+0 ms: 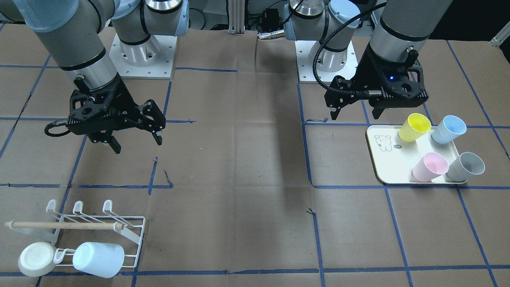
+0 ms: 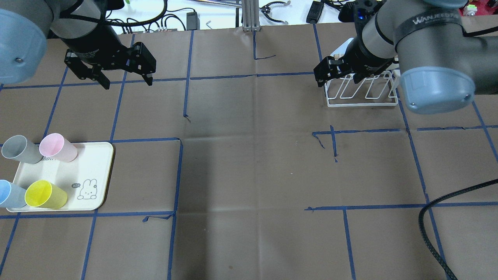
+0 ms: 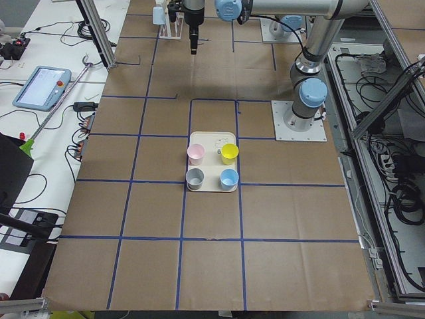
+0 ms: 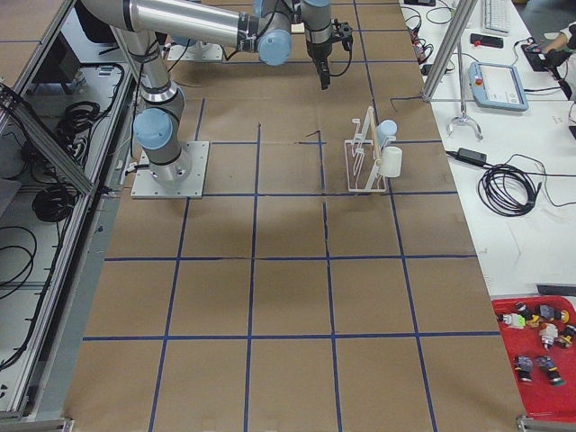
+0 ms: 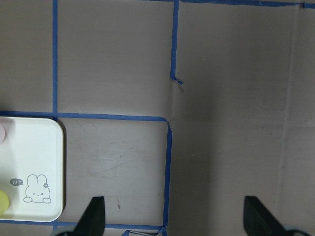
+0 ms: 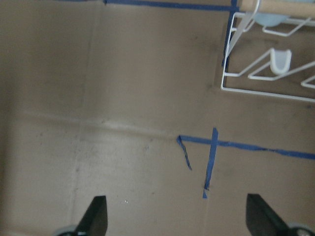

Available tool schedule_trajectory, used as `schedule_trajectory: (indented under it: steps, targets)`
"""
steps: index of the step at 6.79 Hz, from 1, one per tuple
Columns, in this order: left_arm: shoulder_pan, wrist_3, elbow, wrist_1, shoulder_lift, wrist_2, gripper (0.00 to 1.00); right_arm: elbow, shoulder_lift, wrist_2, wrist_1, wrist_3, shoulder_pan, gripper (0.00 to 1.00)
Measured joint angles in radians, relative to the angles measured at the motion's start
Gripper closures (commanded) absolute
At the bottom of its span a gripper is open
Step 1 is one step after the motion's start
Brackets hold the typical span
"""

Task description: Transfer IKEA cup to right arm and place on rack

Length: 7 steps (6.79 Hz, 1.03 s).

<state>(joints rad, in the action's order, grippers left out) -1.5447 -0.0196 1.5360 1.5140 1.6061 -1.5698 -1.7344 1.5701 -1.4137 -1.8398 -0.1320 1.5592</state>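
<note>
Left tool hangs empty, fingers apart, over the table near the cream tray, where four cups stand mouth-up: yellow, blue, pink, grey. Right tool, likewise spread and empty, hovers near the white rack, which holds two pale cups.

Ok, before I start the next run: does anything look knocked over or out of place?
Nothing stands out: four cups stand upright on the tray, two cups hang on the rack; left gripper and right gripper are open, empty. Some tape ends look frayed.
</note>
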Motion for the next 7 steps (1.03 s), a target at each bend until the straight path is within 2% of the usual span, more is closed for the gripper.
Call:
schedule_trajectory:
  steps: [2, 4, 7]
  targets:
    - [0.000, 0.000, 0.000, 0.000, 0.000, 0.000, 0.01, 0.018, 0.086, -0.069, 0.148, 0.051, 0.002, 0.00]
    - [0.000, 0.001, 0.000, 0.000, 0.001, 0.001, 0.01, 0.015, 0.130, -0.087, 0.214, 0.094, 0.003, 0.00]
    - [0.000, 0.000, -0.001, 0.000, 0.001, 0.001, 0.01, 0.025, 0.135, -0.089, 0.251, 0.101, 0.004, 0.00]
